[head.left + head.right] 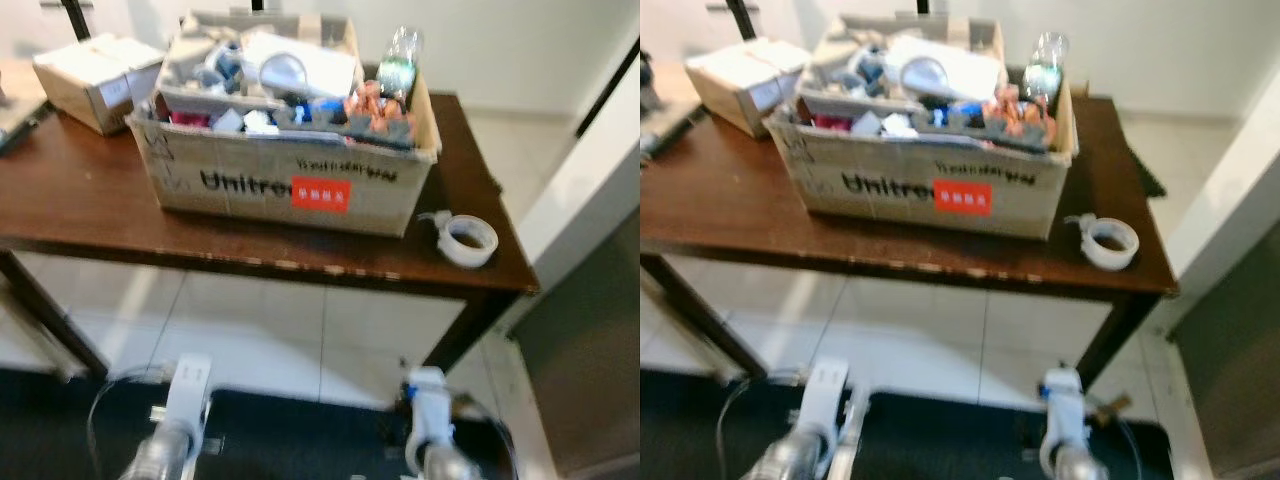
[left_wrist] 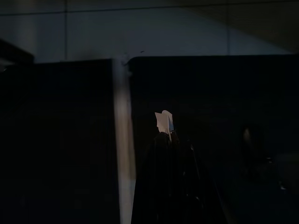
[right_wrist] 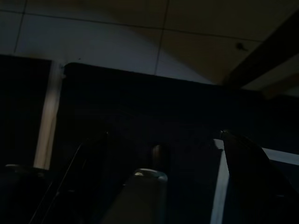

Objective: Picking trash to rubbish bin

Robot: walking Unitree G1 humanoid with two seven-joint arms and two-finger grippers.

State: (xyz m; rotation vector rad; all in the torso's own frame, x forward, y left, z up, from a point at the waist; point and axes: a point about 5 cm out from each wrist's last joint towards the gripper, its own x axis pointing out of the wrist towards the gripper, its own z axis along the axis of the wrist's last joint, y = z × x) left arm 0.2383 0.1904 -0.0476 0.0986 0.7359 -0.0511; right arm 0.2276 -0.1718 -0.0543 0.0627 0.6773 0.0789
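You are looking down at a brown table (image 1: 90,200) with a big cardboard box (image 1: 290,190) on it. The box is the thing to steer by. It is full to the top with trash (image 1: 270,100): bits of paper, wrappers and grey pieces, all piled up, likely so they can be carried off in one go. A clear plastic bottle (image 1: 398,62) stands at the far right corner of the box. A roll of tape (image 1: 468,240) lies on the table just right of the box, near the table edge. A smaller box (image 1: 95,80) sits to the far left of the big one.

Both arms hang low, on your side of the box and under the table edge. The left gripper (image 2: 164,125) is pinched on a small white scrap of paper (image 2: 163,120), so that bit of trash is already in hand. The right gripper (image 3: 163,182) has its fingers spread wide apart and holds nothing.

The head pictures are blurry, so you cannot tell what most of the trash is. The wrist pictures are very dark. I see no rubbish bin here, so I think you must look for it next.
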